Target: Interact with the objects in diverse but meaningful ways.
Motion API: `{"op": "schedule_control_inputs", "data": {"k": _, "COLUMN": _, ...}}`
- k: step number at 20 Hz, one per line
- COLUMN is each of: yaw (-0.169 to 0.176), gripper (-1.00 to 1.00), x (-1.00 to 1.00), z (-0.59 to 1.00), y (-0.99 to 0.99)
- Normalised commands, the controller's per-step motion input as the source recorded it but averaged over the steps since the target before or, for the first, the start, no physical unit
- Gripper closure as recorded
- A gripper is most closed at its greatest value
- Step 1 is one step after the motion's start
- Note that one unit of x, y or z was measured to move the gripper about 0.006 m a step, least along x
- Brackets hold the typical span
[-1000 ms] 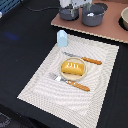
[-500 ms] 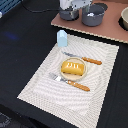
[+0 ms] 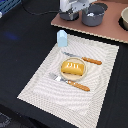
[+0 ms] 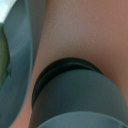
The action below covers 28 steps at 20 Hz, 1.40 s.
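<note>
From my remote station I can read no text, label, brand or number anywhere: the pale blue carton (image 3: 62, 38) shows a blank face, the grey pots (image 3: 93, 14) carry no markings, and the wrist view is too blurred for lettering.

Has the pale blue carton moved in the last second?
No. The pale blue carton stands at the same far corner of the striped placemat as before.
</note>
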Motion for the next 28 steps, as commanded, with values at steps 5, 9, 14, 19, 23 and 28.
{"op": "schedule_control_inputs", "data": {"k": 5, "yaw": -0.062, "gripper": -1.00, "x": 0.24, "z": -0.04, "y": 0.10}}
{"op": "schedule_control_inputs", "data": {"k": 9, "yaw": -0.062, "gripper": -1.00, "x": 0.25, "z": -0.06, "y": 0.09}}
{"op": "schedule_control_inputs", "data": {"k": 14, "yaw": -0.047, "gripper": -1.00, "x": 0.25, "z": -0.03, "y": 0.17}}
{"op": "schedule_control_inputs", "data": {"k": 19, "yaw": -0.009, "gripper": -1.00, "x": 0.28, "z": 0.25, "y": 0.38}}
{"op": "schedule_control_inputs", "data": {"k": 23, "yaw": -0.002, "gripper": -1.00, "x": 0.46, "z": 0.20, "y": 0.45}}
{"op": "schedule_control_inputs", "data": {"k": 28, "yaw": 0.000, "gripper": -1.00, "x": 0.35, "z": 0.22, "y": 0.44}}
